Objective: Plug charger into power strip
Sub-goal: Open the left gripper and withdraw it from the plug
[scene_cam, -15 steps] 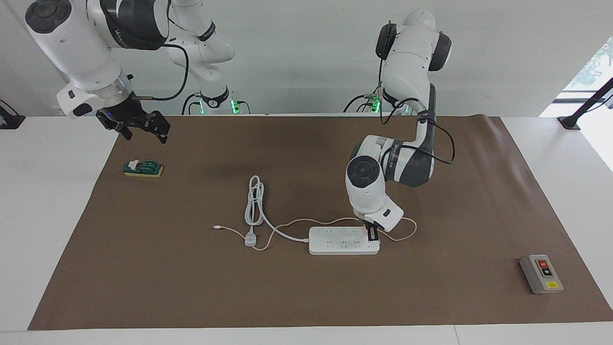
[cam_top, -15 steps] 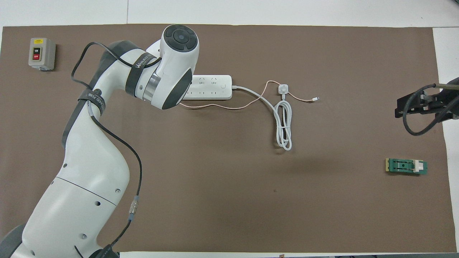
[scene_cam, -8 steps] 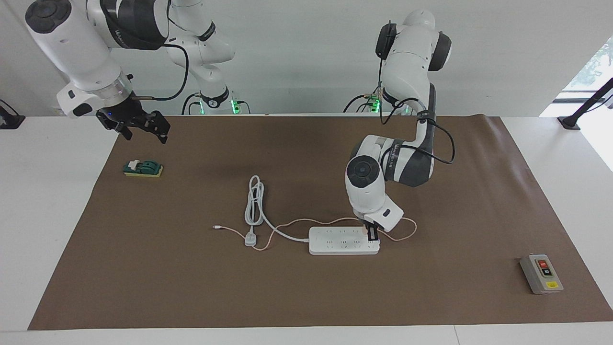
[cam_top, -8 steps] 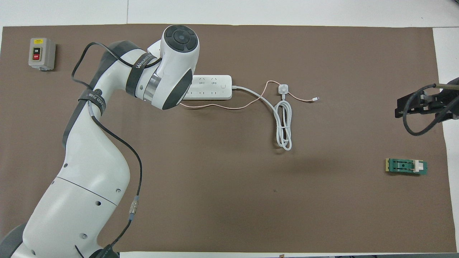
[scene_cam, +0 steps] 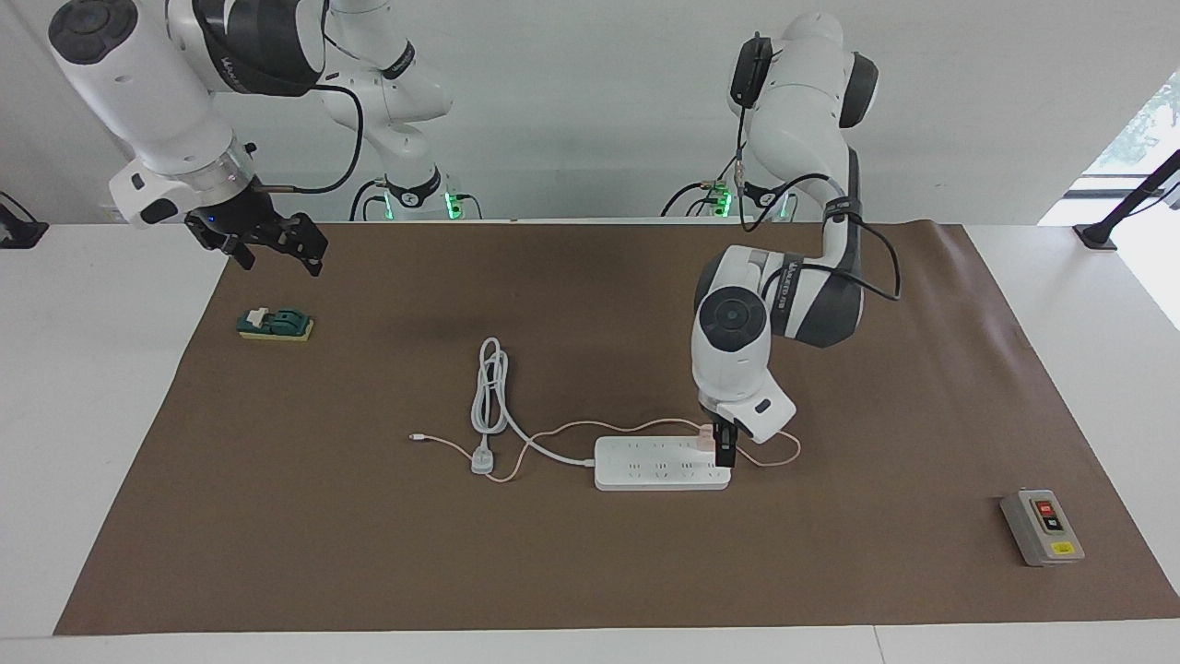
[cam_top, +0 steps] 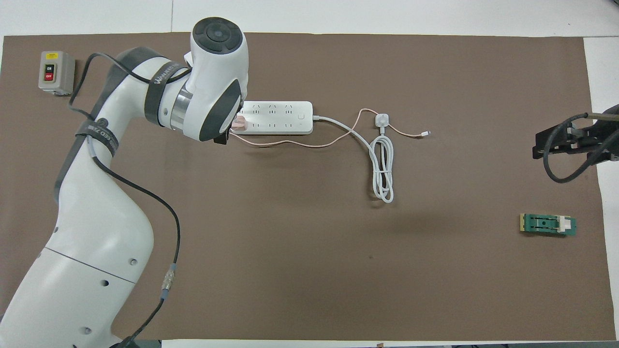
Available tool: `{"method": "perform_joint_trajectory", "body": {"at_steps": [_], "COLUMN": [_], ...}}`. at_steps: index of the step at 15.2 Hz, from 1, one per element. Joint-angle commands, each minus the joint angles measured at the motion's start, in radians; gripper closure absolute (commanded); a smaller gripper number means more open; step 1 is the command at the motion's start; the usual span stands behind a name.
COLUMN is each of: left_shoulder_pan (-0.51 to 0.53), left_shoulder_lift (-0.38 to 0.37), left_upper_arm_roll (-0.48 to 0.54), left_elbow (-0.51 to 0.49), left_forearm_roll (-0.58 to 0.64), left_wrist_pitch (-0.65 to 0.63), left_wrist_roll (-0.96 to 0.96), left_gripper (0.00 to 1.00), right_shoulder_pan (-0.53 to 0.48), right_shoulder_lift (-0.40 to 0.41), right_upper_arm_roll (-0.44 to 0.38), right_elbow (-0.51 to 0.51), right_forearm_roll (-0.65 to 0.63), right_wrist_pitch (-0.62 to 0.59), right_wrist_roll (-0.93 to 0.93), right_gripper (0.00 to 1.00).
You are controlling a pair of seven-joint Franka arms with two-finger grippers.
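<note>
Charger (scene_cam: pixel 704 435) in power strip (scene_cam: pixel 659 464), left fingers (scene_cam: pixel 725 454) wide beside; right fingers (scene_cam: pixel 277 242) wide.

Power strip (cam_top: pixel 278 117) end under left arm

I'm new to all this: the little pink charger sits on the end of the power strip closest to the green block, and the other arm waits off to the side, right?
Not quite. The facing view shows the charger at the power strip's end nearest the grey button box, away from the green block. The right gripper does wait aside.
</note>
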Motion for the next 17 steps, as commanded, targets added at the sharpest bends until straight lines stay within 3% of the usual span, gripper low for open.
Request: {"method": "perform_joint_trajectory", "body": {"at_steps": [1,4,7,11,17], "left_shoulder_pan": [0.033,0.080,0.192,0.338,0.480], "left_shoulder_lift": [-0.088,-0.167,-0.220,-0.263,-0.345], "left_upper_arm_roll": [-0.001,0.001,0.001,-0.004,0.005], "left_elbow": [-0.016,-0.017,-0.016,-0.014,-0.016], "left_forearm_roll": [-0.026,-0.025,-0.025,-0.038,-0.078], "left_wrist_pitch": [-0.075,-0.121,-0.130,-0.130,-0.162], "left_wrist_roll": [0.101,0.297,0.588,0.962,1.338], "left_gripper": [0.00,0.00,0.00,0.00,0.00], "right_shoulder_pan": [-0.014,-0.014,-0.014,-0.014,-0.014], "right_shoulder_lift": [-0.013,-0.013,-0.013,-0.013,-0.013], "right_upper_arm_roll": [0.009,0.009,0.009,0.009,0.009], "right_elbow": [-0.006,-0.006,-0.006,-0.006,-0.006], "right_forearm_roll": [0.006,0.006,0.006,0.006,0.006], "right_wrist_pitch": [-0.012,-0.013,-0.012,-0.012,-0.012], "right_wrist_roll": [-0.016,-0.016,-0.017,-0.016,-0.016], "right_gripper": [0.00,0.00,0.00,0.00,0.00]}}
